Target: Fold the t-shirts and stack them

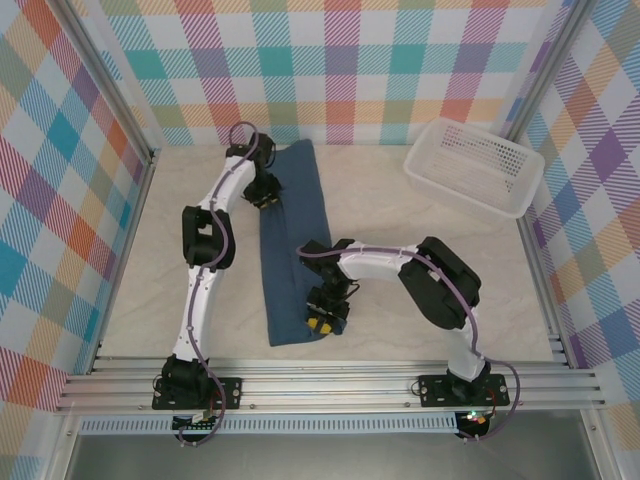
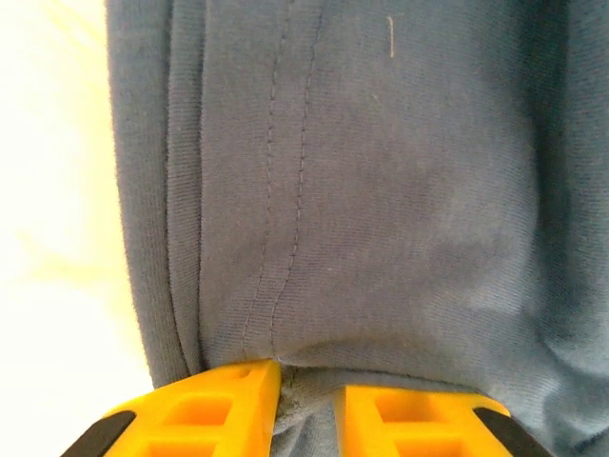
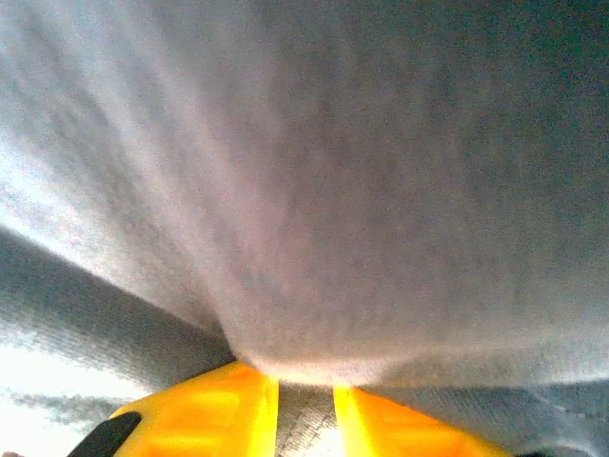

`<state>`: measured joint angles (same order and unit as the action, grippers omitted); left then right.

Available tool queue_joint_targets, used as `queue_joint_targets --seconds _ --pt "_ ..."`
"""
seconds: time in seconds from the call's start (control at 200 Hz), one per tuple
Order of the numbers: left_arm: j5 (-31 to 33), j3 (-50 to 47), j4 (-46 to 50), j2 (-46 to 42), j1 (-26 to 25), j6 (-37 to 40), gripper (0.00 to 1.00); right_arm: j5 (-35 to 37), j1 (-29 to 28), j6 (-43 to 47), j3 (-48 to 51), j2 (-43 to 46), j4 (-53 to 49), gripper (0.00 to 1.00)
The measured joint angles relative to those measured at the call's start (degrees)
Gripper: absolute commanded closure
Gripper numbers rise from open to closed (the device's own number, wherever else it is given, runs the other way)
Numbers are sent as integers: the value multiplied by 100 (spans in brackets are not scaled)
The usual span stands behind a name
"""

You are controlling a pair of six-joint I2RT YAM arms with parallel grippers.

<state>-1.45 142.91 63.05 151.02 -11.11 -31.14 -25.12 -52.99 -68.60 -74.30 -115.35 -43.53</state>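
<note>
You have both hands part open on the folded dark slate-blue cotton t-shirt (image 1: 290, 225) on the cream tabletop (image 1: 380, 210).
The t-shirt lies flat as one long narrow strip, well apart from the white plastic mesh basket (image 1: 460, 190) and to its left. Your left hand (image 1: 265, 197) is at the strip's end closer to the basket, its yellow fingers (image 2: 219, 409) part open against the fabric just beside a stitched hem. Your right hand (image 1: 320, 322) is at the end farther from the basket, its yellow fingers (image 3: 219, 409) pressed on a ridge of fabric that rises close before its wrist camera.
</note>
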Motion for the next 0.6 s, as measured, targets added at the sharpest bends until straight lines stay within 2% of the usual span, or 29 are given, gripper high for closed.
queue_joint_targets --seconds 0.145,0.25,0.305,0.41,0.6 --pt "52 57 44 9 107 109 66 28 -63 50 -96 -26 57 71" --pt "345 -22 46 -94 15 201 59 444 -66 310 -284 7 -72 62" --pt "557 -479 -66 -393 -42 205 55 745 -59 509 -369 81 -160 58" --pt "826 -1864 -232 -1486 -153 170 53 1189 111 922 -520 424 -402 53" --pt "767 -4636 -671 -4439 -295 -166 54 1541 750 1878 -914 1204 -894 53"
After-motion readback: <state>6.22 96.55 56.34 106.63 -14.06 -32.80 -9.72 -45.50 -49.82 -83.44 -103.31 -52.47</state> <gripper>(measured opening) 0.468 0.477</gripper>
